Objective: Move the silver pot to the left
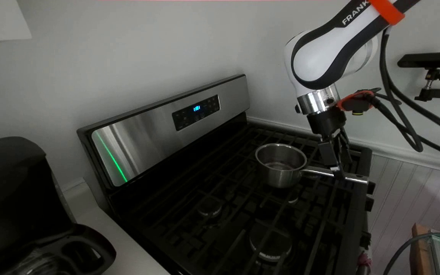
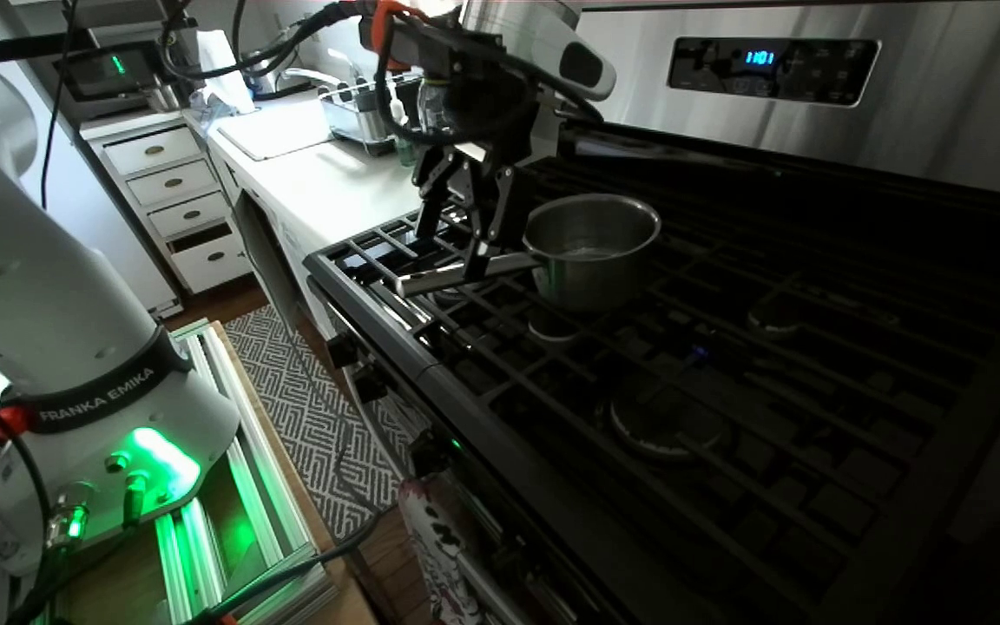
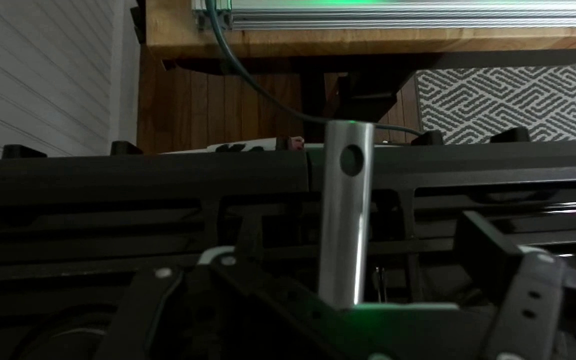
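Note:
The silver pot (image 1: 279,175) stands upright on the dark stove grate, and it also shows in an exterior view (image 2: 595,260). Its straight metal handle points toward the stove's front edge. My gripper (image 1: 341,168) is over the handle, and it also shows in an exterior view (image 2: 452,252). Its fingers are apart, one on each side of the handle. In the wrist view the handle (image 3: 345,225) runs under the gripper, with a gap to the right finger (image 3: 488,260). The left fingertip is dark and hard to make out there. The pot's bowl is out of the wrist view.
The stove's steel back panel (image 1: 147,145) rises behind the pot. Burners (image 1: 270,242) lie under the grate (image 2: 726,521). A black coffee maker (image 1: 13,198) stands on the counter beside the stove. A dish rack (image 2: 361,117) stands on the white counter (image 2: 326,182).

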